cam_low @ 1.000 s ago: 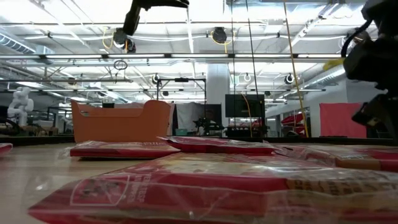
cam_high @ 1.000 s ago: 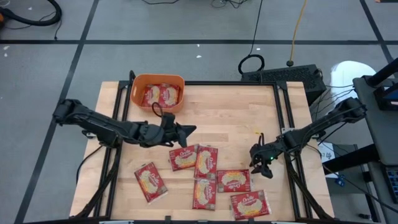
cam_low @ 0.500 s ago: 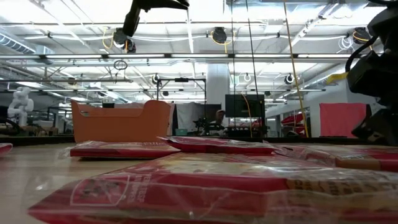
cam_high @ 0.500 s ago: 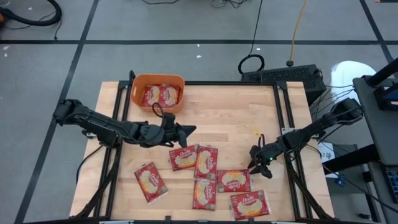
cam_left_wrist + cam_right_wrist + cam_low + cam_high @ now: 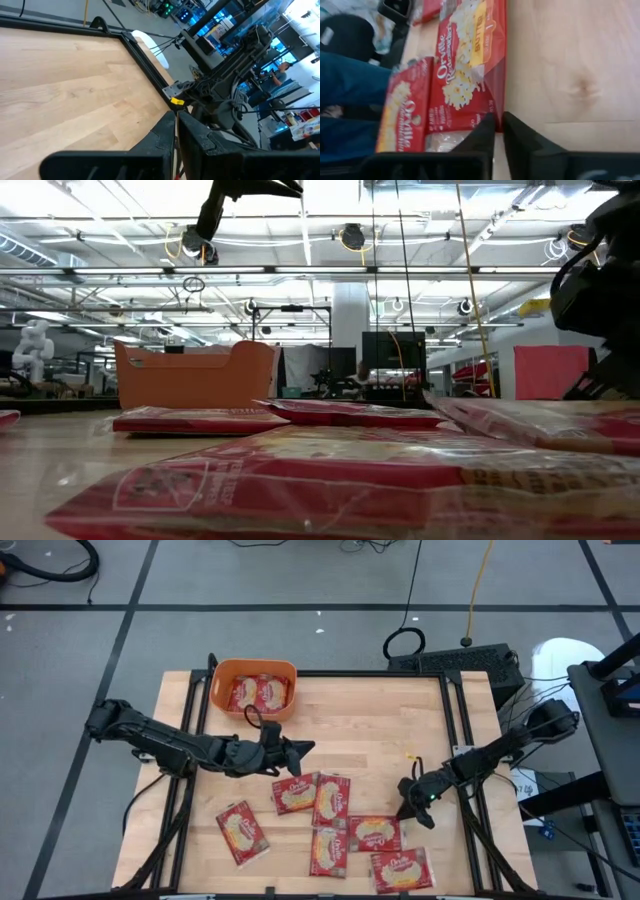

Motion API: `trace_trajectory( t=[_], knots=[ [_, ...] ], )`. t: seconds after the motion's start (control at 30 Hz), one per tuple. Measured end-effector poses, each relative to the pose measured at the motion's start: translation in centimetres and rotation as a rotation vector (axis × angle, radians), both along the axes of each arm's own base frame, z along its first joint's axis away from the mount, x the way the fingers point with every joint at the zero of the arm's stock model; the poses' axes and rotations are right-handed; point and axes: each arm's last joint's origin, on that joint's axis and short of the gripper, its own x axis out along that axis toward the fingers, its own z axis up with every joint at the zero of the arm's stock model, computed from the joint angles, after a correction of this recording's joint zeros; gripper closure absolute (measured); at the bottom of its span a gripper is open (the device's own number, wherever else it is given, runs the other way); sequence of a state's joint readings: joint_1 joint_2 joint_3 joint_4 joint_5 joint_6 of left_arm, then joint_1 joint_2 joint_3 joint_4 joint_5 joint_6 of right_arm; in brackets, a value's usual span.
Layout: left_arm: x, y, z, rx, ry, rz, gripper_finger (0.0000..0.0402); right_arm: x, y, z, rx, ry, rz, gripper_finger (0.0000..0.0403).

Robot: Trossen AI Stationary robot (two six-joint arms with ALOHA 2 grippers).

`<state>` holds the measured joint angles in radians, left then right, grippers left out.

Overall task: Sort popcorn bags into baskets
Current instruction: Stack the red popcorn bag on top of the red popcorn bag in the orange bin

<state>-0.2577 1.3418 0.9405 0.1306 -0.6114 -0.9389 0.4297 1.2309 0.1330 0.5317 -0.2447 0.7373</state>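
Observation:
Several red popcorn bags lie flat in the near half of the wooden table, among them one at the left [image 5: 243, 832] and one at the near right [image 5: 402, 868]. Two more lie in the orange basket [image 5: 218, 690] at the far left. My right gripper [image 5: 404, 810] [image 5: 498, 118] is shut on the right-hand bag [image 5: 375, 832] [image 5: 465, 75]. My left gripper [image 5: 304, 747] [image 5: 176, 118] hangs shut and bare above the table's middle, near the basket. My right gripper pinches the bag's clear sealed edge [image 5: 494, 111] between its two fingers, near the bag's far right corner [image 5: 397, 819]. The fingers slant down from the table's right side. That end of the bag [image 5: 440, 402] is tilted up while the rest lies on the table.
Black rails run along the table's edges [image 5: 458, 740]. Bare wood [image 5: 370, 730] spreads between the basket and the right arm. A neighbouring bag [image 5: 402, 115] lies right beside the held one. Cables and a power strip [image 5: 460, 660] sit beyond the far edge.
My right gripper has sunk onto the right-hand bag and shut on its edge. In the low view that bag, flat a second ago, now stands with one end raised off the table.

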Motion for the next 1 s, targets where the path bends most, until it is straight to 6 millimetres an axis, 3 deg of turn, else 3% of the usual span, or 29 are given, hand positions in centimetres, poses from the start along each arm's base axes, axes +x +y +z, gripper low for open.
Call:
trace_trajectory(
  t=[0.3,0.5,0.77,1.0],
  knots=[
    [0.0,0.0,0.0,-0.006,-0.002,0.0,0.0378,0.7,0.3,2.8,0.199,-0.126,-0.078,0.0401],
    [0.0,-0.1,0.0,-0.012,-0.005,-0.003,0.0378,1.6,0.6,6.1,0.298,-0.252,-0.095,0.0402],
    [-0.1,-0.7,0.0,-0.012,-0.006,-0.024,0.0378,3.0,1.0,10.7,0.31,-0.365,-0.166,0.0403],
    [0.0,-1.1,1.2,-0.009,-0.122,-0.044,0.0378,4.1,1.0,15.3,0.257,-0.473,-0.217,0.0403]
  ],
)
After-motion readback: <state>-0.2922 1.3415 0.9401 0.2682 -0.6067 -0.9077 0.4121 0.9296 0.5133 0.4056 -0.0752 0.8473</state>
